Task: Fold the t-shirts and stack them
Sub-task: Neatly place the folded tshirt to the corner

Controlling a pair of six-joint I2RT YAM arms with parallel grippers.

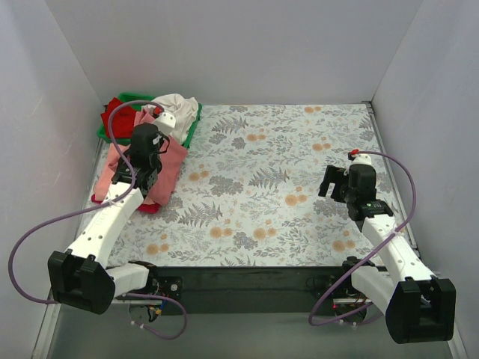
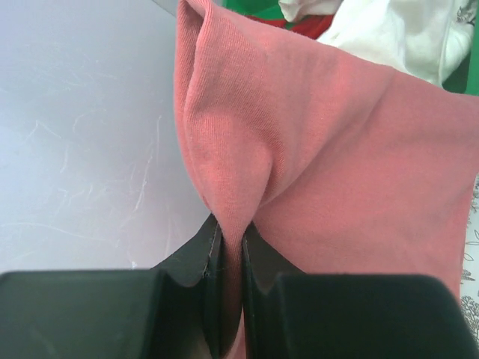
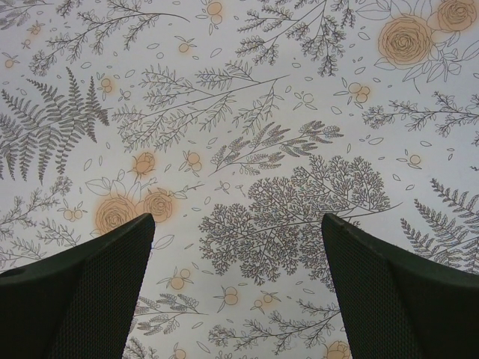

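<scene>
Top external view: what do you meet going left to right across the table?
The pink t-shirt, pinched in the left pincer → floral tabletop → right pincer, open above the tabletop.

Even, bright light; soft shadows; sharp

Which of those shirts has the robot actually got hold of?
The pink t-shirt: the left gripper is shut on a fold of it. The white t-shirt and red t-shirt lie loose at the green bin.
</scene>
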